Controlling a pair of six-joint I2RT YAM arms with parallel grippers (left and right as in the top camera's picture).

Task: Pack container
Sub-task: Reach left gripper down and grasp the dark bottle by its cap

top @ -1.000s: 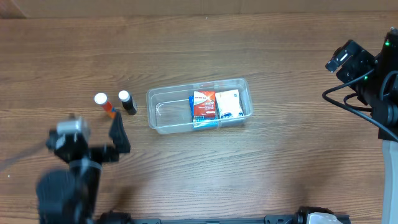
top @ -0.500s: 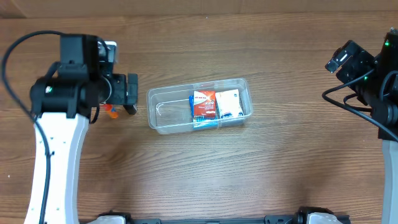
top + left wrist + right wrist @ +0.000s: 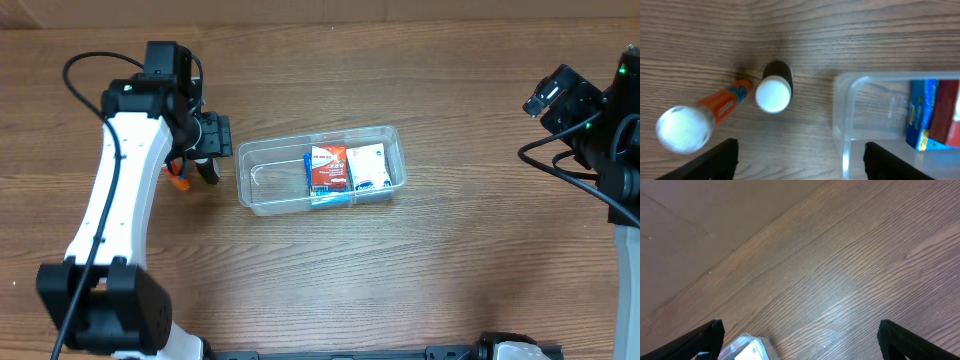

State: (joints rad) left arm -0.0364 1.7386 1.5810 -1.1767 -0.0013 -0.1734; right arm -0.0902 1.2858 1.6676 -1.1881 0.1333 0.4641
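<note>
The container (image 3: 262,192) lies mid-desk, partly packed. The left gripper (image 3: 800,146), spread wide, is held above the dark bottle (image 3: 775,89) toward the left edge; descent and closing seem called for.
</note>
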